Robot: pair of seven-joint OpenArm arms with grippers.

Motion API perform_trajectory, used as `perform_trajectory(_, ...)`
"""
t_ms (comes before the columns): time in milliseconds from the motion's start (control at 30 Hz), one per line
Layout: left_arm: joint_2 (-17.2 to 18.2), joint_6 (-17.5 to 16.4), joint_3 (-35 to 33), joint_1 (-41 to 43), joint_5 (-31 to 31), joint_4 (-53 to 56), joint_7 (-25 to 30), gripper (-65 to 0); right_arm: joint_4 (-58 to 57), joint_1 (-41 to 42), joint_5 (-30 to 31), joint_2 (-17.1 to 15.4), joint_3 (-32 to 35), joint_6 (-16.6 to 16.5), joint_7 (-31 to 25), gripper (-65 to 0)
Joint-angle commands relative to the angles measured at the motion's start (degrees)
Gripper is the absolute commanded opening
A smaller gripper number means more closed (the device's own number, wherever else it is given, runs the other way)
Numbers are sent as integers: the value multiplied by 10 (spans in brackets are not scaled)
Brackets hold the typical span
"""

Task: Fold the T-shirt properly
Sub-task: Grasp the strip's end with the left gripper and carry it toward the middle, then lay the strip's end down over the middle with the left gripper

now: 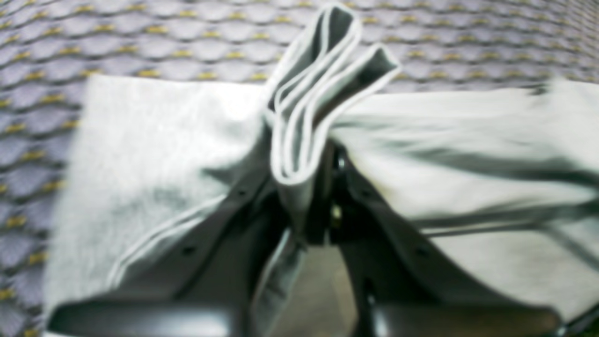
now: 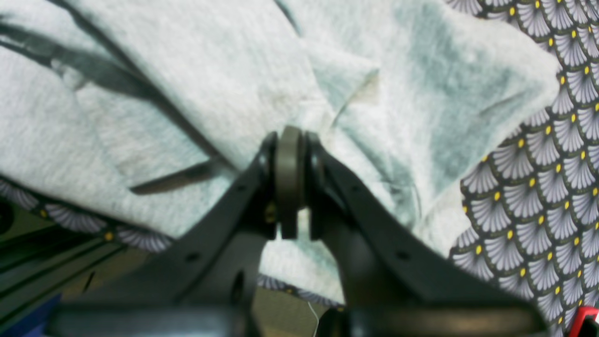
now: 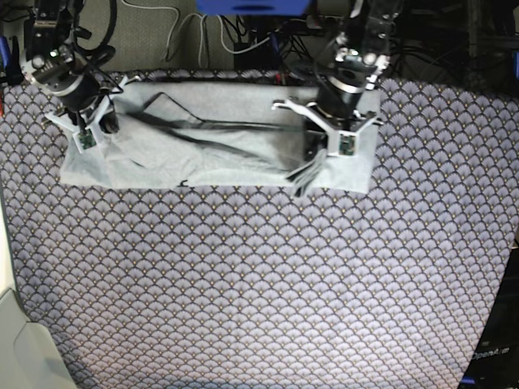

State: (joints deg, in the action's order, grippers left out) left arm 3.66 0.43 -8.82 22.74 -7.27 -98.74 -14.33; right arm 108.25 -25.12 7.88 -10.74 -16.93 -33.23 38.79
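In my left wrist view, the left gripper (image 1: 304, 187) is closed on a bunched fold of the T-shirt (image 1: 164, 154), and the pinched layers stick up past the fingertips with their pale hems showing; the picture is soft, but the cloth clearly runs between the two fingers. The rest of the grey cloth spreads to both sides over the tablecloth (image 1: 140, 37). In my right wrist view, the right gripper (image 2: 290, 154) has its fingers drawn together, pads meeting at the tip, right against the shirt; I cannot tell whether any cloth is caught between them. The T-shirt (image 2: 210, 70) fills the far part of this view, creased with dark folds on the left, and the fan-patterned tablecloth (image 2: 538, 196) shows on the right. From the base view, I see the T-shirt (image 3: 219, 154) lying as a wide band along the far edge of the tablecloth (image 3: 259, 284), with the right gripper (image 3: 101, 128) at its left end and the left gripper (image 3: 312, 158) over its right part.
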Motion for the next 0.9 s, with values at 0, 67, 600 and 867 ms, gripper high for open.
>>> perform_trajectory(0, -11, -1, -10, -9, 12, -12, 18, -647, 9, 1, 6, -6, -3, 0, -10, -650)
perform_trajectory(67, -29, -1, -30, -24, 33, -9, 18, -647, 9, 1, 6, -6, -3, 0, -10, -650)
perform_trajectory(600, -127, 101, -102, -74, 178, 41, -40, -647, 9, -1, 5, -17, -3, 0, -9, -650)
perform_trajectory(867, -109, 237, -240, -114, 272, 40, -130, -647, 9, -2, 5, -17, -2, 0, -9, -650)
